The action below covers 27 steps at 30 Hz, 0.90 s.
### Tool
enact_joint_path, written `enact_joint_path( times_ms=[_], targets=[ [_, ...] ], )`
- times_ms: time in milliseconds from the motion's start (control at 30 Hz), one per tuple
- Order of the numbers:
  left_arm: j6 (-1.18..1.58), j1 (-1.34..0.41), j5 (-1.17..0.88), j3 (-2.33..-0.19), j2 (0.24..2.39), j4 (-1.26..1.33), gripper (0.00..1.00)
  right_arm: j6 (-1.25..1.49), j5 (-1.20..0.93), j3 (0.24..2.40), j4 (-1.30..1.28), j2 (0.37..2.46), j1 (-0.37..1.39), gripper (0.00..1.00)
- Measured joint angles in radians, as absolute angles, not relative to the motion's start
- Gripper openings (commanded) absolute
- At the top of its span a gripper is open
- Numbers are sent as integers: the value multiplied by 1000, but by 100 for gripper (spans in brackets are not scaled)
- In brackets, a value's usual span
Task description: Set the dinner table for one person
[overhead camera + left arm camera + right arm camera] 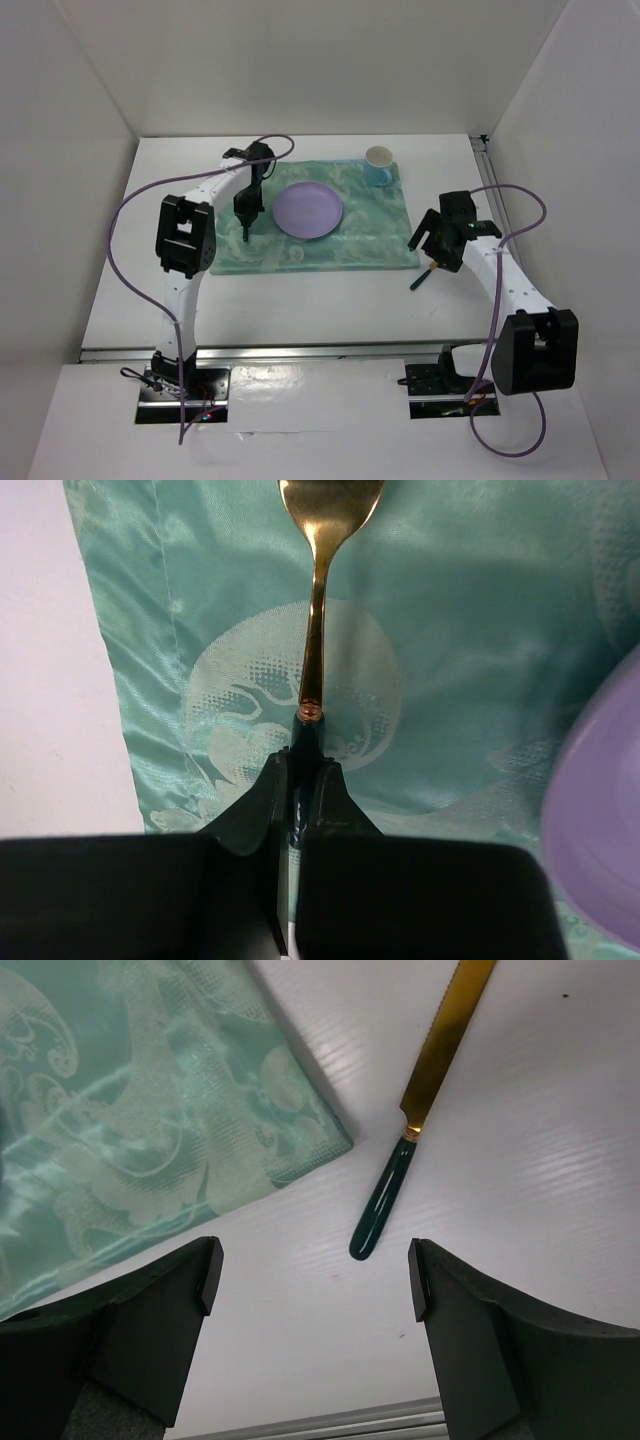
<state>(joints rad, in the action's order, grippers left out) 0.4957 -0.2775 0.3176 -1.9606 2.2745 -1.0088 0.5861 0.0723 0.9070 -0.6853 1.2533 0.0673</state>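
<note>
The white dinner table [130,290] carries a teal patterned mat [370,235] with a purple plate [308,210] on it and a light blue cup [379,165] at its far right corner. My left gripper [246,228] is just left of the plate, above the mat. In the left wrist view it [305,755] is shut on the dark handle of a gold utensil [316,630], whose head is cut off by the frame edge. My right gripper [315,1280] is open and empty above a gold knife [400,1160] with a dark green handle, which lies on the table [520,1160] off the mat's near right corner [300,1150].
A metal rail [300,350] runs along the near table edge, and another rail [482,150] runs along the right edge. White walls enclose the table on three sides. The plate's rim [600,830] shows to the right of the left gripper. The knife also shows in the top view [422,277].
</note>
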Motion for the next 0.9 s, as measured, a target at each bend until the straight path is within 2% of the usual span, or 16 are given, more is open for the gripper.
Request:
enact_joint_path(
  times_ms=[333,367,433,467,567,600,667,733,900],
  targets=[
    [492,-278,308,-1891,2275,-992,0,609,76,807,-658,1261,56,86],
    [492,-278,308,-1892,2275,-992,4,612,76,798,-653,1262,54,86],
    [490,-278,308,-1895,2275,-994,26,620,77,780,-640,1270,52,83],
    [487,-278,308,-1896,2275,-995,42,624,77,772,-633,1277,52,81],
    [478,-278,308,-1898,2275,-996,62,633,76,758,-608,1309,52,80],
    [477,-278,308,-1898,2275,-996,75,638,76,758,-602,1323,52,78],
    [474,-278,307,-1905,2274,-1005,81,642,76,756,-577,1353,52,75],
    [477,-278,306,-1922,2270,-1016,81,647,77,746,-551,1377,52,69],
    [477,-283,298,-1954,2183,-1032,81,657,91,731,-506,1438,51,61]
  ],
)
